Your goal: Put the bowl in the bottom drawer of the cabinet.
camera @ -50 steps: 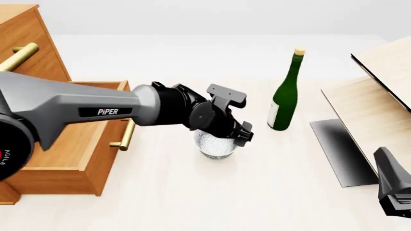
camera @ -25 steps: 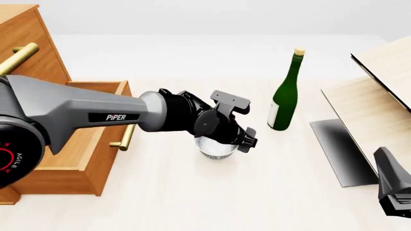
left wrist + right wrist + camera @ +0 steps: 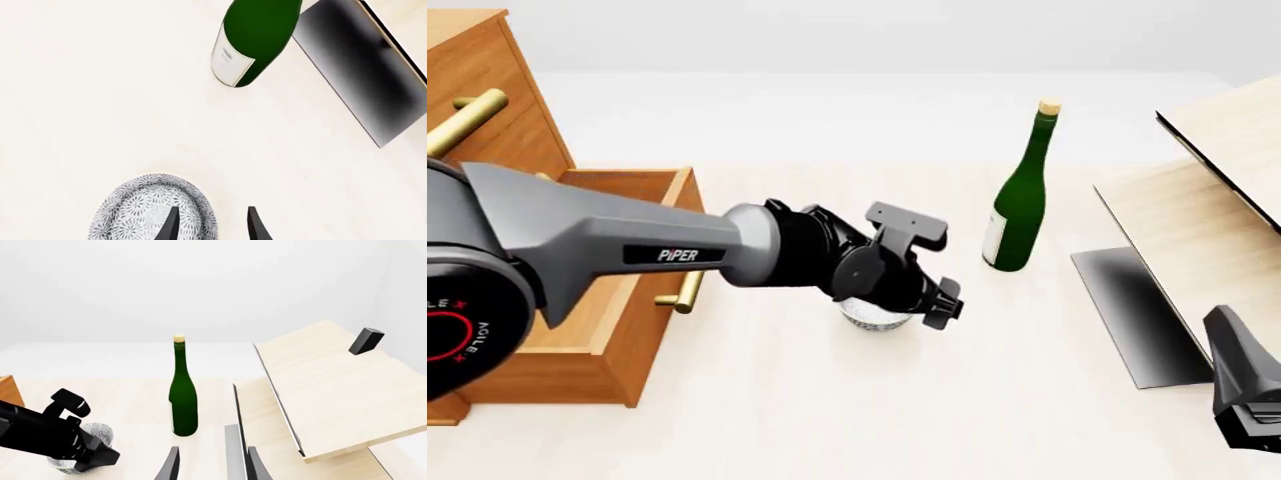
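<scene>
The bowl [image 3: 143,212] is white with a grey-blue speckled pattern and stands on the table right of the cabinet [image 3: 487,95]. My left gripper [image 3: 212,222] is open and down on it, with one finger inside the bowl and the other outside, astride the rim. In the front view the left gripper [image 3: 924,297] hides most of the bowl [image 3: 874,319]. The bottom drawer [image 3: 607,300] is pulled out and open, its brass handle [image 3: 689,280] facing the bowl. My right gripper [image 3: 212,462] is open with nothing in it, low at the table's right.
A green wine bottle [image 3: 1020,195] stands upright behind and right of the bowl. A pale wood structure [image 3: 1214,190] with a black panel [image 3: 1134,310] fills the right side. An upper drawer's brass handle [image 3: 465,118] juts out at far left.
My left gripper has sunk lower over the bowl and shifted slightly right, so it covers more of the bowl. The right arm has not moved.
</scene>
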Controlling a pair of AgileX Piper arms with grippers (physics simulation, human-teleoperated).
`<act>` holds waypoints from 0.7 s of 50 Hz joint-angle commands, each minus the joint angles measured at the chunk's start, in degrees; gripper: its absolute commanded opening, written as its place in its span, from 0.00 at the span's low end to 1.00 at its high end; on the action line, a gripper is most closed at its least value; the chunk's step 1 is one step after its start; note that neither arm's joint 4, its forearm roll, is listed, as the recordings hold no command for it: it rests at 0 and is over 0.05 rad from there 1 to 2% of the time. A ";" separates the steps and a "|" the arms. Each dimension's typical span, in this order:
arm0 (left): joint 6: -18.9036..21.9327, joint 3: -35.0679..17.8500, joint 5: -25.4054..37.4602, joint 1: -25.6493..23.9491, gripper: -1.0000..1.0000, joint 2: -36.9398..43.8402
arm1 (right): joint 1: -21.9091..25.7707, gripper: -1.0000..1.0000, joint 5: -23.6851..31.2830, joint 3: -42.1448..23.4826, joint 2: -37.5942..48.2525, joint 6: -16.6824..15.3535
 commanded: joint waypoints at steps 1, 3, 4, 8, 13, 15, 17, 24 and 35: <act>-1.10 1.26 -1.58 -0.62 1.00 0.41 | 0.00 1.00 0.00 0.00 0.01 0.00; -1.21 1.29 -1.59 -0.49 1.00 0.46 | 0.00 1.00 0.00 0.00 -0.01 0.00; -0.97 1.18 -1.45 -0.32 1.00 0.52 | 0.00 1.00 0.00 0.00 0.01 0.00; -0.97 1.10 -1.32 -0.25 1.00 0.45 | -0.01 1.00 0.00 0.00 0.00 0.00; -1.10 1.15 -1.58 -0.26 1.00 0.76 | 0.01 1.00 0.00 0.00 0.00 0.00; -1.19 1.03 -1.51 -0.16 1.00 0.79 | 0.00 1.00 0.00 0.00 0.01 -0.01; -1.20 1.06 -1.46 -0.23 1.00 0.74 | 0.00 1.00 0.00 0.00 0.01 0.00; -1.10 0.88 -1.30 0.21 1.00 0.97 | 0.00 1.00 0.00 0.00 -0.02 0.00; -1.49 0.64 -1.59 0.17 1.00 1.45 | 0.00 1.00 0.00 0.00 0.00 0.00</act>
